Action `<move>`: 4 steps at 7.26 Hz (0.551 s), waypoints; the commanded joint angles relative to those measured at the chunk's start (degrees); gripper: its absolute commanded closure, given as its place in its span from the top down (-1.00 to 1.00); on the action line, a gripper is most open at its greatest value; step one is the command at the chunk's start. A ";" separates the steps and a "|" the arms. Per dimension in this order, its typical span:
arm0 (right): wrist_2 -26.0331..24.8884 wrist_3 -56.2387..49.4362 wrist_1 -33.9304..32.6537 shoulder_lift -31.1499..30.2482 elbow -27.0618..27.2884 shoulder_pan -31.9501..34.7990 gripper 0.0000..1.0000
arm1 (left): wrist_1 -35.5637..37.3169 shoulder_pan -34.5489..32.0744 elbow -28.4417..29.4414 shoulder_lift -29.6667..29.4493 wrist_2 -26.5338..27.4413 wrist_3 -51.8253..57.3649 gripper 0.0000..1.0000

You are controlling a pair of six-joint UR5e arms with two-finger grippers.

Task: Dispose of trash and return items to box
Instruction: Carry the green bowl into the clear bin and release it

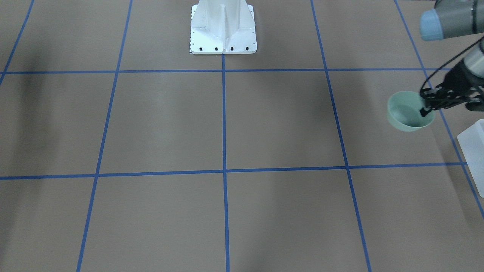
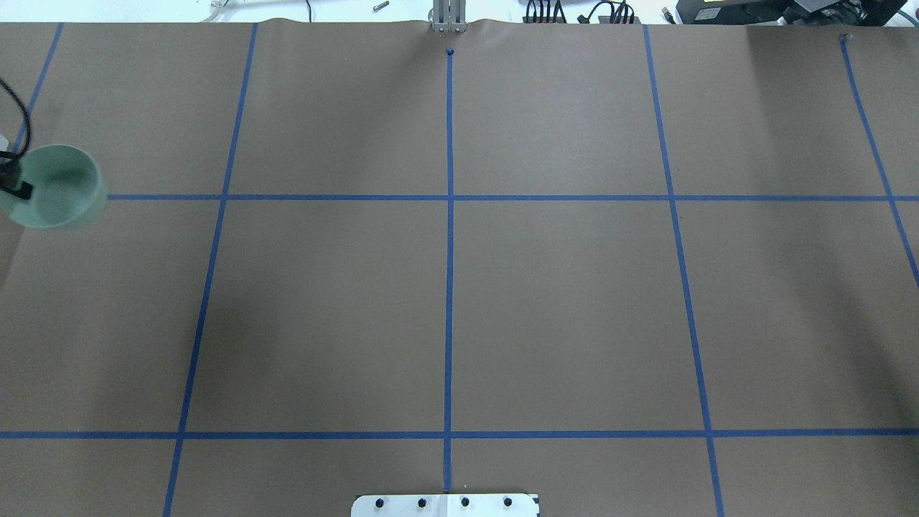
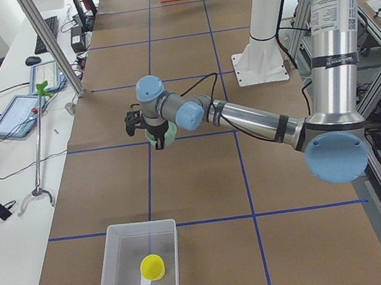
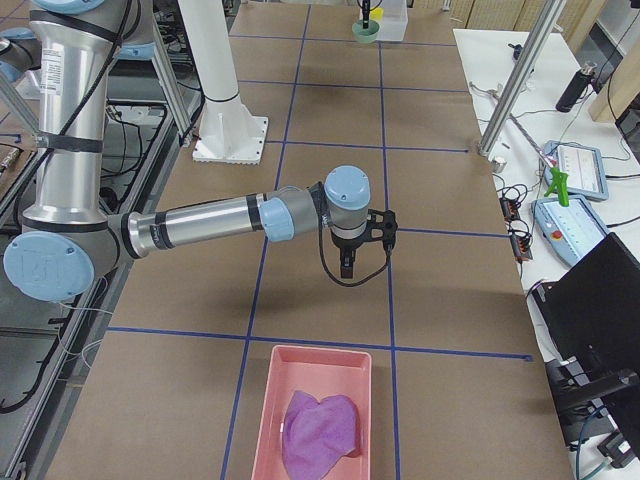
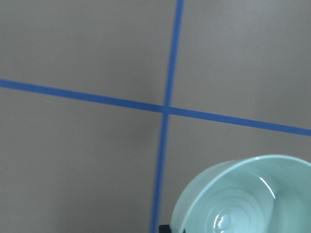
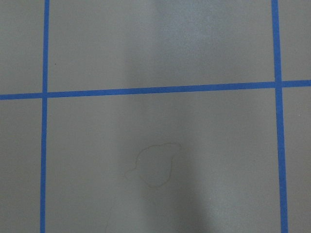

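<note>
— Claw report, left arm first: what have you got?

— On my screens the left claw [image 1: 427,107] is narrowed down onto the rim of the small round mint-green plastic bowl [image 1: 410,113]. One finger [image 1: 423,112] sits inside the bowl against its wall. The other is outside, mostly hidden behind the rim. The jaws stand about a wall's thickness apart.

— Is the bowl on the table?

— It looks lifted off the brown paper-covered table [image 2: 445,301], mouth up and tilted a little. My left wrist camera shows its pale glossy inside close up, with a crossing of blue tape lines [image 5: 166,108] on the paper beyond.

— And the box?

— The translucent milky-white plastic box [image 3: 119,264] stands on the table at the left end, well apart from the bowl in the left side view. The bright yellow tapered plastic cup [image 3: 152,267] is inside it. I cannot tell whether it stands or lies.

— Right arm?

— The right claw [image 4: 347,262] hangs above the paper, pointing down. I only get it from the right side camera, so I cannot tell how far it is parted. Near it, a pink plastic tray [image 4: 310,365] holds a crumpled purple cloth [image 4: 320,425].
</note>
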 commanded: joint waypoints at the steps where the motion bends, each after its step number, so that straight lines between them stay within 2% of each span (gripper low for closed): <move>1: 0.00 -0.09 -0.03 0.00 0.00 -0.04 1.00 | -0.14 -15.88 18.66 -1.59 -5.90 29.24 -1.00; 2: 0.00 -0.09 0.05 0.00 0.00 -0.04 1.00 | -0.14 -20.28 28.07 -6.40 -5.92 36.13 -1.00; 3: 0.00 -0.09 0.05 0.00 0.17 -0.04 1.00 | -0.57 -21.54 34.17 -8.36 -5.48 40.29 -1.00; 4: -0.09 -0.17 0.05 0.00 0.18 -0.04 1.00 | -3.62 -22.77 41.45 -10.99 -1.04 40.24 -1.00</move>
